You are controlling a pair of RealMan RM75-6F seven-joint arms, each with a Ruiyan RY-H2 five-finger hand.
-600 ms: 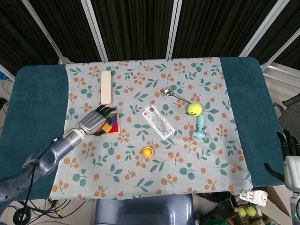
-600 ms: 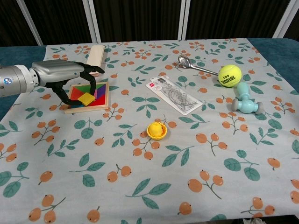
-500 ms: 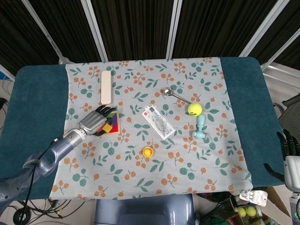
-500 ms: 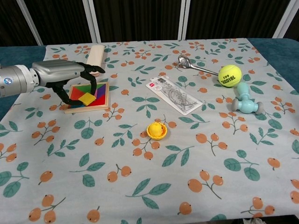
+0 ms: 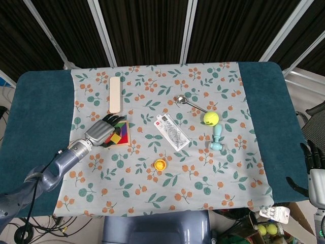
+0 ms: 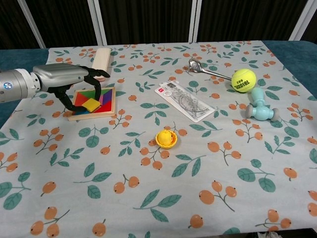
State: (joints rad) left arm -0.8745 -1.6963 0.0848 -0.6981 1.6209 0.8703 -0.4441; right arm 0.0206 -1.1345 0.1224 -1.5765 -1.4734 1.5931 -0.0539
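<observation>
Lying directly beneath the left hand point(image 6: 74, 82), whose fingers are arched with tips set down at its near and far edges, the tangram puzzle tray point(image 6: 95, 102) is seen flat on the floral tablecloth point(image 6: 173, 188), well apart from the right hand point(image 5: 314, 170).

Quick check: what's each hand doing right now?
Left hand: fingers spread and arched over the tangram puzzle; whether it grips cannot be told.
Right hand: off the table edge, holding nothing visible; state cannot be told.

The left hand point(image 6: 67, 79) covers the tangram puzzle's point(image 6: 96, 103) left portion, contact indeterminable; the right hand point(image 5: 314, 168) is cut off at the head view's edge.
</observation>
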